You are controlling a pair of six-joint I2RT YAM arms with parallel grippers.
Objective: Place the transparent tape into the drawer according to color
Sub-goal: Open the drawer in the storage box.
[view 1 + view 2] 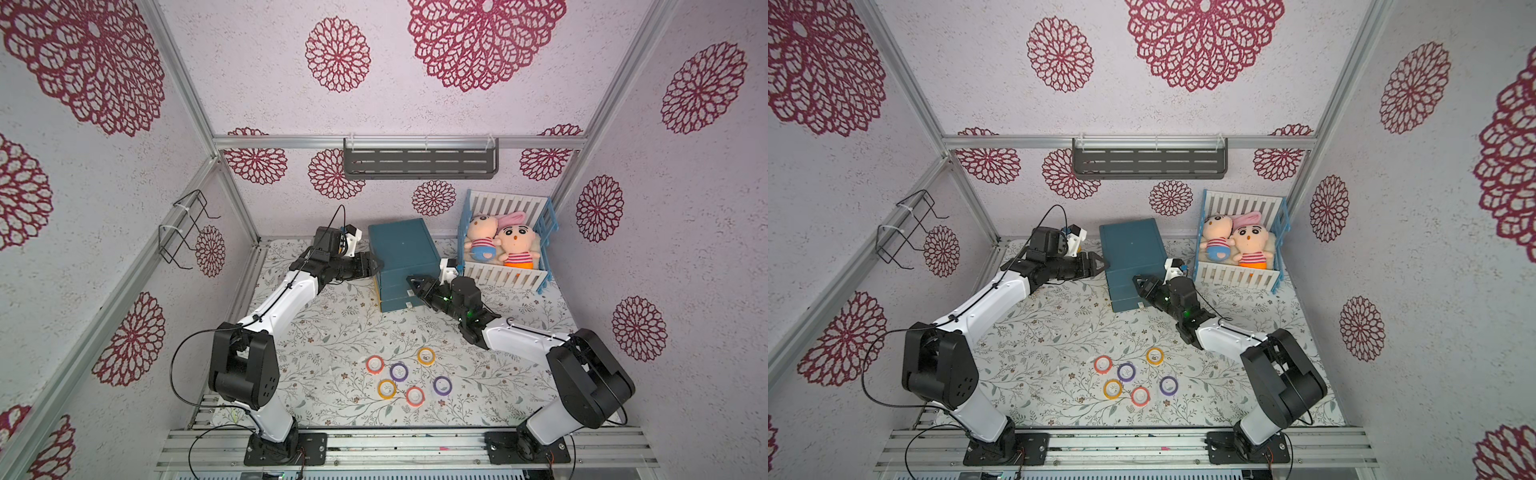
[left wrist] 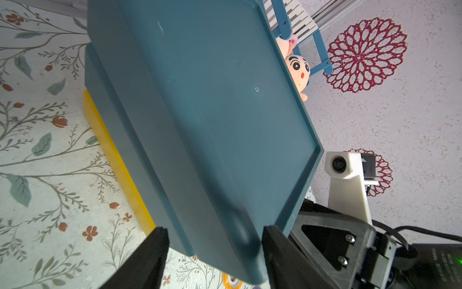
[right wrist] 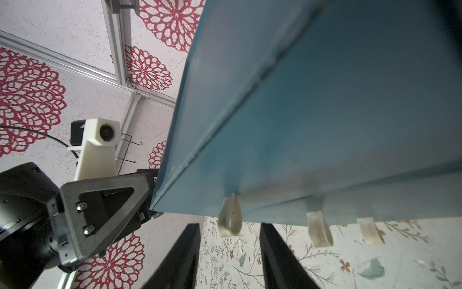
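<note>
Matt teal plastic on the drawer unit, smooth and faintly scuffed. Its pull loop looks like a cloudy, glossy strip. Tape rings: opaque coloured tape on white cores. Counter wears a matt printed sheet. Plush dolls, soft cloth. Frame rails, brushed metal; walls rough-grained.

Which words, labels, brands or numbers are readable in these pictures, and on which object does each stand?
No text is readable.
Small white print on the right arm's black housing: turned and too blurred to read.
Faint marks inside the tape rings: too small to read.
</note>
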